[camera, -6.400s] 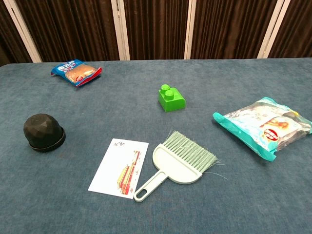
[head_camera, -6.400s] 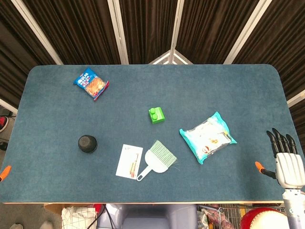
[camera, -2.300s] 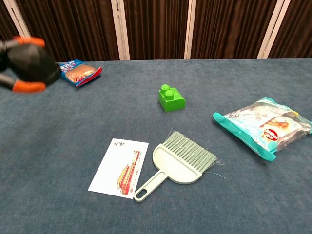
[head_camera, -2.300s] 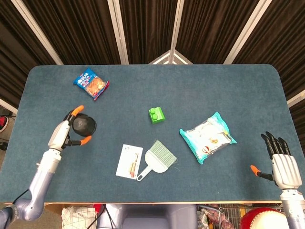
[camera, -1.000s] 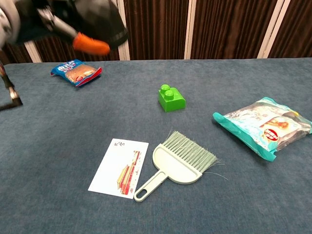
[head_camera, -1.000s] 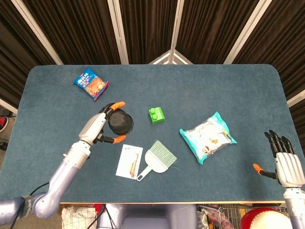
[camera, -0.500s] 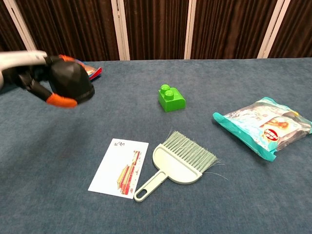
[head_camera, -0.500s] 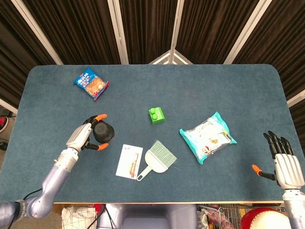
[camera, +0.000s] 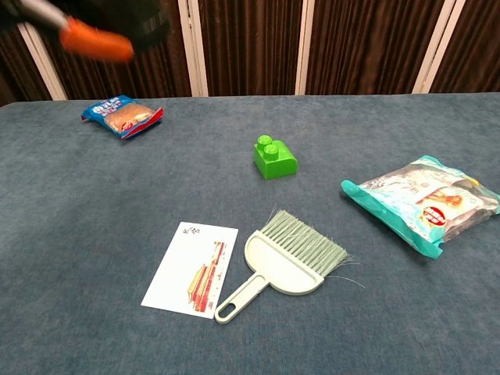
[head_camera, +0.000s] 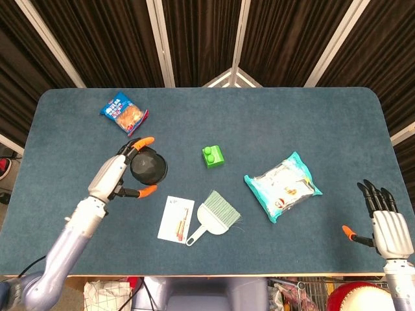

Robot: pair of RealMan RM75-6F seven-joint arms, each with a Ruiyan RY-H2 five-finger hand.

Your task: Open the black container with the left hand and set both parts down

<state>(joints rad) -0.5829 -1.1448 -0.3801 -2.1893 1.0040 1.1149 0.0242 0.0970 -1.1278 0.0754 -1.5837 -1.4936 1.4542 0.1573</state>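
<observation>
Now the black container is up off the table, carried in the left hand, whose orange-tipped fingers wrap around its sides from above and below. In the head view it sits over the left half of the blue surface, between the small blue snack packet and the white card; it looks to be in one piece, though whether the lid has loosened cannot be told. In the chest view only a blurred dark shape and an orange fingertip show at the top left corner, well above the tabletop. Just right of the container lies the green building block, apart from it. Below that, the pale green hand brush lies beside the card, bristles pointing up and right, handle toward the near edge. Further right rests the large teal-edged snack bag, flat and angled. Far out at the bottom right corner, over the table, the right hand is held upright with its dark fingers straight and slightly spread, thumb out to the side, holding nothing.
</observation>
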